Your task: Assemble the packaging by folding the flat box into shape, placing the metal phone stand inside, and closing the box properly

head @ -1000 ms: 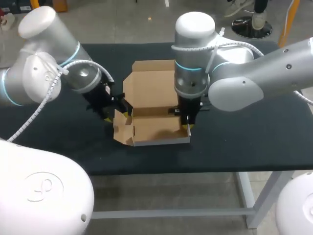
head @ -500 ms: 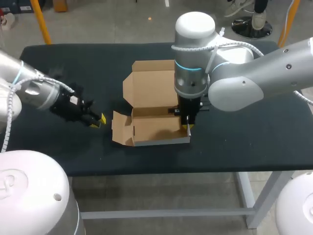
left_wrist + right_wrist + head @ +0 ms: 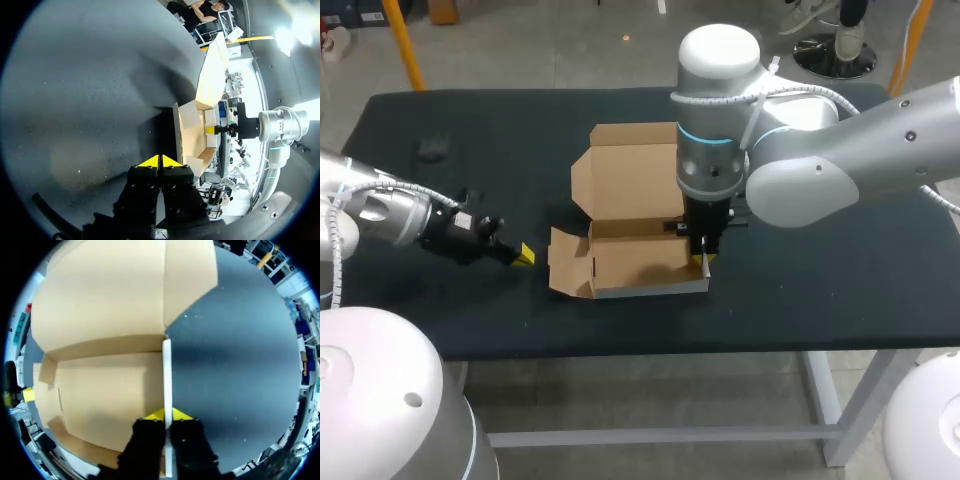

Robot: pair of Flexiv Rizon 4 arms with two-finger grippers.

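Note:
The cardboard box [image 3: 638,258] stands half folded mid-table, its lid [image 3: 625,178] open toward the back and its left flap [image 3: 570,268] splayed outward. My right gripper [image 3: 705,259] points down at the box's right side and is shut on the thin right wall [image 3: 167,371], which runs between its yellow tips [image 3: 168,414]. To the left of the box, my left gripper [image 3: 523,255] hovers low over the black table, shut and empty; in its own view the tips [image 3: 160,161] touch, with the box [image 3: 192,132] ahead. A small dark object [image 3: 433,150], possibly the phone stand, lies at the back left.
The black table top [image 3: 820,270] has bare room right of the box and along the front edge. My right arm's large body [image 3: 790,170] hangs over the table's right half, above the box's right rear corner.
My left arm has drawn back leftward from the box's left flap, and its gripper has gone from open to shut. The right arm and the box stay put.

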